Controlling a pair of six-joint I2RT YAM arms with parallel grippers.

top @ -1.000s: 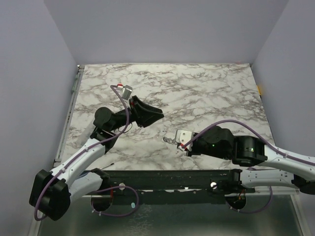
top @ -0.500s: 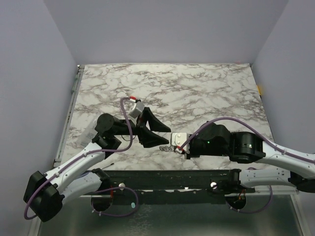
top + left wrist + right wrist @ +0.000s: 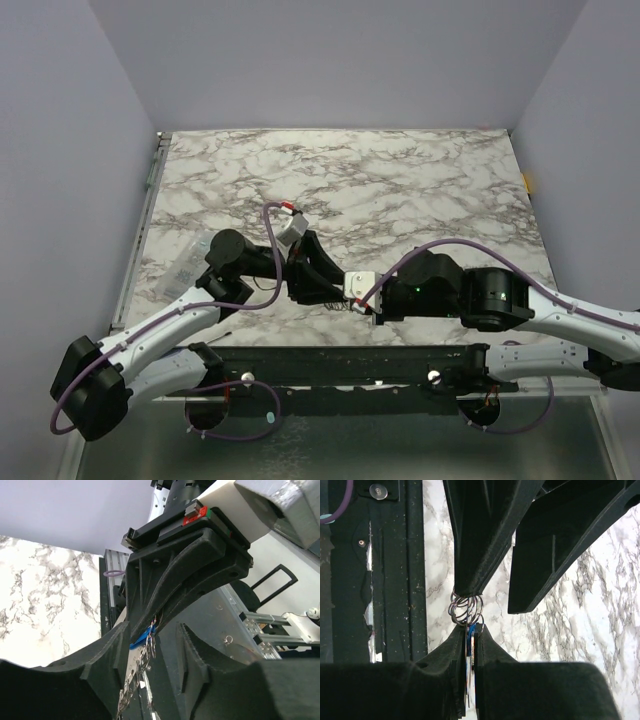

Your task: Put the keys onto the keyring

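Note:
My right gripper (image 3: pixel 470 628) is shut on a flat bunch with the blue-headed key (image 3: pixel 471 635) and thin silver keys in it. Several small silver rings (image 3: pixel 466 607) stick out above its tips. My left gripper (image 3: pixel 152 630) is open and straddles that bunch: the rings (image 3: pixel 140 664) hang as a chain between its fingers, with the blue key (image 3: pixel 138 640) above them. One left finger (image 3: pixel 475 555) touches the rings, the other (image 3: pixel 545 565) stands apart. In the top view both grippers meet near the front edge, left (image 3: pixel 318 283) and right (image 3: pixel 346 298). I cannot make out a wide pale keyring loop.
A clear plastic packet (image 3: pixel 186 264) lies at the table's left side beside the left arm. The black frame rail (image 3: pixel 340 362) runs along the front edge just below the grippers. The marble tabletop (image 3: pixel 400 190) stretches behind them.
My left gripper has swung right and toward the front edge, closing the gap until its fingers straddle the bunch. My right gripper has shifted a little left, still holding the keys.

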